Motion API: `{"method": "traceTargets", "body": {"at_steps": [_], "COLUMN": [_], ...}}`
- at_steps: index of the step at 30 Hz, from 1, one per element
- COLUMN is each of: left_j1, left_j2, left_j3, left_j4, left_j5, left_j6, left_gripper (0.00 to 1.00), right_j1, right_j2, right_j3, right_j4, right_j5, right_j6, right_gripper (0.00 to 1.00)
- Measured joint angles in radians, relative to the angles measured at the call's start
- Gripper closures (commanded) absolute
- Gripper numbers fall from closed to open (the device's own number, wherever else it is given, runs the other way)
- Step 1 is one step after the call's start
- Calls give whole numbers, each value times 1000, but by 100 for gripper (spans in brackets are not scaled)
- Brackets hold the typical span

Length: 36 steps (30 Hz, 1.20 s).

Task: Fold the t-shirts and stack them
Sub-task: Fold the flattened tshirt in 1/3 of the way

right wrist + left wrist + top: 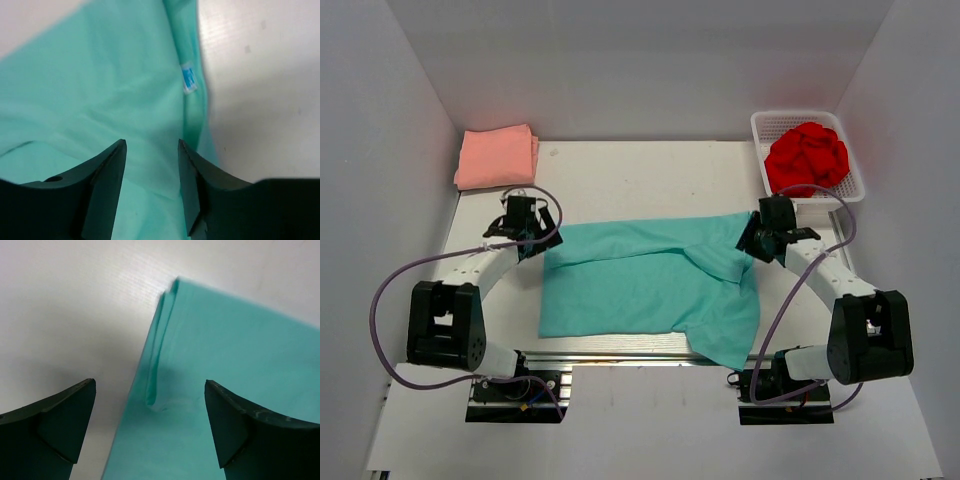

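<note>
The teal t-shirt lies spread flat across the middle of the table, its long axis running left to right, parallel to the near edge. Its left end is a straight, doubled edge. Its right end, where a small white-and-blue label shows, faces the table's right edge, and one flap trails from there down toward the near edge.

The left gripper hangs over the shirt's far-left corner, its fingers spread wide and gripping nothing, with the layered edge of the cloth lying loose below. The right gripper sits over the far-right corner of the shirt, its fingers parted with a clear gap between them; teal cloth shows through the gap, unpinched.

The salmon-pink t-shirt rests folded at the far-left corner of the table. The red t-shirt is bunched up inside the white mesh basket at the far-right corner.
</note>
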<state>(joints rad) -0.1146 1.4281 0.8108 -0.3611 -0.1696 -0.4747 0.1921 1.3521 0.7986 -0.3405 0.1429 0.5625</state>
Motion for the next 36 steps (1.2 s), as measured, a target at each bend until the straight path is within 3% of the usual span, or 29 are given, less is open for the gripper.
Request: {"method": "traceTargets", "body": {"at_steps": [1, 4, 10, 14, 19, 24, 30, 36], "left_j1": [0, 0, 0, 0, 3, 13, 14, 30], "left_j2": [0, -3, 77, 243, 364, 398, 458, 616], "left_j3": [34, 99, 167, 218, 229, 254, 327, 538], "left_j4": [-6, 15, 121, 175, 197, 208, 205, 196], "left_j5": [-9, 6, 185, 300, 383, 370, 343, 335], "left_j6": [-2, 2, 26, 42, 53, 55, 53, 44], "left_gripper": [1, 1, 1, 1, 1, 1, 1, 1], "right_j1": [0, 1, 3, 4, 1, -25, -68, -77], "right_j2": [0, -1, 64, 214, 405, 483, 607, 762], "right_j3": [27, 61, 107, 168, 219, 251, 407, 643], "right_j4": [17, 84, 233, 348, 369, 362, 340, 259], "right_j5": [0, -19, -146, -211, -222, -195, -200, -235], "right_j6": [-19, -51, -73, -64, -44, -19, 7, -29], "right_gripper": [36, 28, 28, 28, 28, 28, 30, 30]}}
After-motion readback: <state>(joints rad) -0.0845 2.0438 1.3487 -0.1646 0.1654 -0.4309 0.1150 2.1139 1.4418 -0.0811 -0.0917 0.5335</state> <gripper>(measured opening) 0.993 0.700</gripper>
